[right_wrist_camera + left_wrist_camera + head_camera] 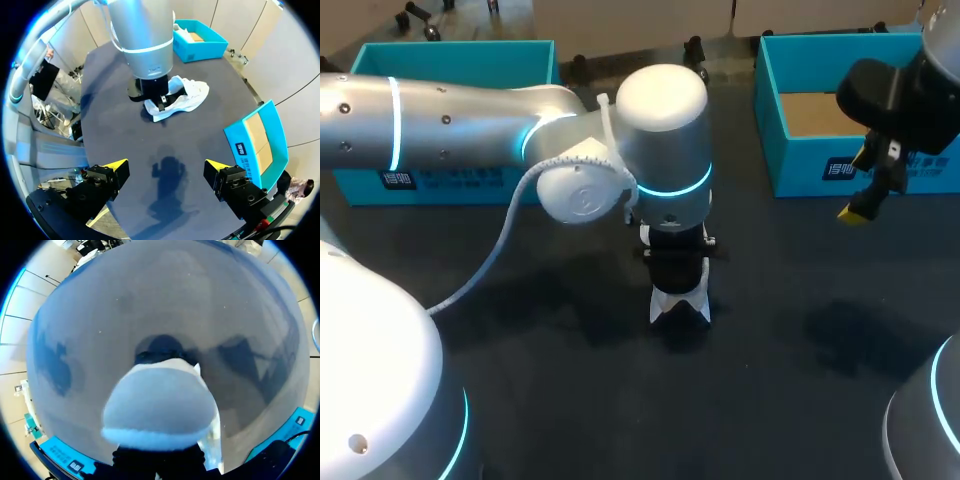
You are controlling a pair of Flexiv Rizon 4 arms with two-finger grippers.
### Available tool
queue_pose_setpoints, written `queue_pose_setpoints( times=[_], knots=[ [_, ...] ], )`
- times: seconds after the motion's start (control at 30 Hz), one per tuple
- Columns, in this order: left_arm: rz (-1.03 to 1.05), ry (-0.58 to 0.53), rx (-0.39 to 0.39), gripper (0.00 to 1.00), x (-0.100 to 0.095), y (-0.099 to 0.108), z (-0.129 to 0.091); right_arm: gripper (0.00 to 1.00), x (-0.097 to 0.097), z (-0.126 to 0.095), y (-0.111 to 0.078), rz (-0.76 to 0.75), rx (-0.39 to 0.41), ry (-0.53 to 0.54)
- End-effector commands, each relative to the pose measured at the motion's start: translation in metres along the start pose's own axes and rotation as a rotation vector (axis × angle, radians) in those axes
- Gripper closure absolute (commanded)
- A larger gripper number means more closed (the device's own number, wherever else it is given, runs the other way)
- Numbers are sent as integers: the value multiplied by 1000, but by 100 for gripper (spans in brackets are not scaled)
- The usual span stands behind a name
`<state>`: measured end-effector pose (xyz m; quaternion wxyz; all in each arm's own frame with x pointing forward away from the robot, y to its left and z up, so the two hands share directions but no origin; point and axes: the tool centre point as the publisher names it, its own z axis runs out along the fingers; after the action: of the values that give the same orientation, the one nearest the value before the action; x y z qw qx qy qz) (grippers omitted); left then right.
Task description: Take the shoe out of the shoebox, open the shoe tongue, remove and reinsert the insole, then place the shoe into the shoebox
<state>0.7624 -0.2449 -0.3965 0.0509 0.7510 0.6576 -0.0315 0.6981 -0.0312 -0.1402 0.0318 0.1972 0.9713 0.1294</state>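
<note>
Head view shows the white shoe (678, 305) out of its box, on the dark table (570, 400) right under the left gripper (678, 262). That gripper has hold of it. The right gripper (165, 167) hangs spread wide, holding nothing, near a blue shoebox (850, 165). The next job is likely opening the tongue, which needs a small, careful pinch. The shoe looks soft and round, and the box is stiff card.

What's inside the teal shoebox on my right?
Only bare brown cardboard floor shows inside the right shoebox; no shoe is visible. My right arm covers the box's right part, and the front wall hides the nearest strip of floor. The white shoe lies outside it.
</note>
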Motion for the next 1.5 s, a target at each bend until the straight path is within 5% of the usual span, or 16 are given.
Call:
queue_pose_setpoints(
  times=[0.03, 0.47, 0.77, 0.8, 0.83, 0.87, 0.9, 0.93, 0.97, 1.5],
  knots=[
    [2, 14, -26, 100, -3, 4, -16, 0, -1, 1, 3, 2, 6, 2],
    [-7, -6, -277, 100, 0, 45, -46, 0, -1, 1, 3, 2, 6, 2],
    [-60, 12, -340, 100, 4, 55, -45, 0, -1, 1, 3, 2, 6, 2],
    [-60, 15, -349, 95, 4, 57, -45, 0, -1, 1, 3, 2, 6, 2],
    [-69, 16, -337, 67, 5, 58, -44, 0, -1, 1, 3, 2, 6, 2],
    [-69, 19, -340, 52, 5, 58, -44, 0, -1, 1, 3, 2, 6, 2],
    [-69, 21, -342, 25, 5, 59, -44, 0, -1, 1, 3, 2, 6, 2],
    [-73, 21, -338, 6, 6, 59, -44, 0, -1, 1, 3, 2, 6, 2],
    [-74, 27, -339, 0, 6, 60, -44, 0, -1, 1, 3, 2, 6, 2],
    [-106, 34, -303, 0, 21, 50, -53, 0, -1, 1, 3, 2, 6, 2]
  ],
)
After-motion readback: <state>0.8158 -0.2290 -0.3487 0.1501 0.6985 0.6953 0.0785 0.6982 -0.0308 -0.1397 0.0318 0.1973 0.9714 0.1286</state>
